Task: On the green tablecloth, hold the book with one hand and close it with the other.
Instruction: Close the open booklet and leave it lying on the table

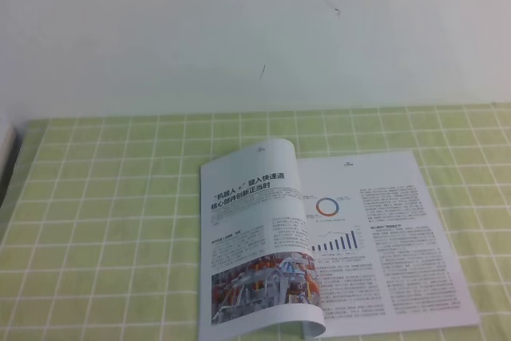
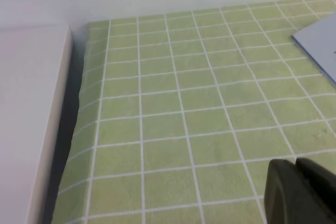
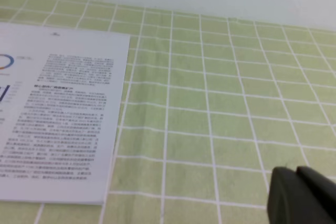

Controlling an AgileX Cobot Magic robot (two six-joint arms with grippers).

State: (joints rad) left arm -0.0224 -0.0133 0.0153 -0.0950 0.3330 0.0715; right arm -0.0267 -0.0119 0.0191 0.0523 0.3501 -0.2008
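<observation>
The book (image 1: 335,237) lies open on the green tablecloth (image 1: 104,221), right of the middle and close to the front edge. Its right page lies flat, while the left page arches up and curls over the spine. Neither gripper shows in the high view. In the left wrist view my left gripper (image 2: 296,167) is a dark shape low on the right, fingers together over bare tablecloth (image 2: 184,119), with a book corner (image 2: 320,45) far to the right. My right gripper (image 3: 296,174) hangs shut over the tablecloth (image 3: 226,119), right of the book's text page (image 3: 58,114).
A plain white wall (image 1: 255,29) rises behind the cloth. A white surface (image 2: 31,119) borders the cloth's left edge, with a dark gap between them. The book's lower edge runs near the front of the high view.
</observation>
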